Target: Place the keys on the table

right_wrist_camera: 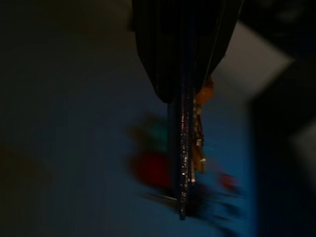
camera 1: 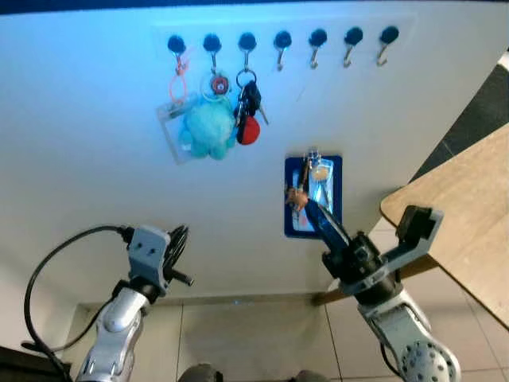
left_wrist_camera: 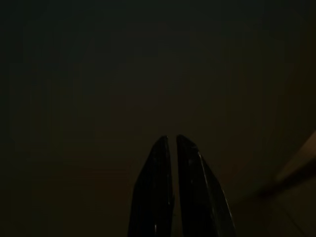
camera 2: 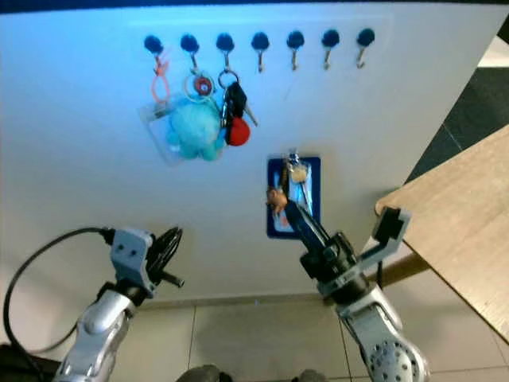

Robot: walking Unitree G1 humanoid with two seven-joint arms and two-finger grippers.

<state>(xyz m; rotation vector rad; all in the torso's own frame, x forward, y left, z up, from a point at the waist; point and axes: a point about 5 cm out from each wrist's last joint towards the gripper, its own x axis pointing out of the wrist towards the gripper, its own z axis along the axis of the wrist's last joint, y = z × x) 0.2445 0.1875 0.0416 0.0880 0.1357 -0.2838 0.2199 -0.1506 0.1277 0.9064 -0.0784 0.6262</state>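
Against the white wall [camera 1: 95, 191], in my left eye view, my right gripper [camera 1: 306, 200] is raised with its black fingers pinched on the keys [camera 1: 316, 171]. The bunch stands roughly upright above the fingertips, its long axis vertical, ring end uppermost, with a blue card [camera 1: 330, 203] behind it and an orange fob [camera 1: 296, 197] at the fingers' side. Above, a row of hooks [camera 1: 282, 40] carries a teal plush [camera 1: 208, 127], a red-and-black bunch [camera 1: 248, 107] and a clear badge [camera 1: 175, 119]. The wooden table [camera 1: 469, 207] juts in at my right, well apart from the keys. Grey floor tiles [camera 1: 254, 334] lie below. My left gripper [camera 1: 176, 239] hangs low.

In the right eye view the keys [camera 2: 296, 171] sit upright over my right gripper [camera 2: 285, 203], left of the table [camera 2: 461, 223].

In the dark left wrist view, my left gripper [left_wrist_camera: 171, 140] has its fingers nearly together, holding nothing.

In the right wrist view, blurred, my right gripper [right_wrist_camera: 183, 212] is closed, with the keys [right_wrist_camera: 200, 148] beside its fingers and running along them.
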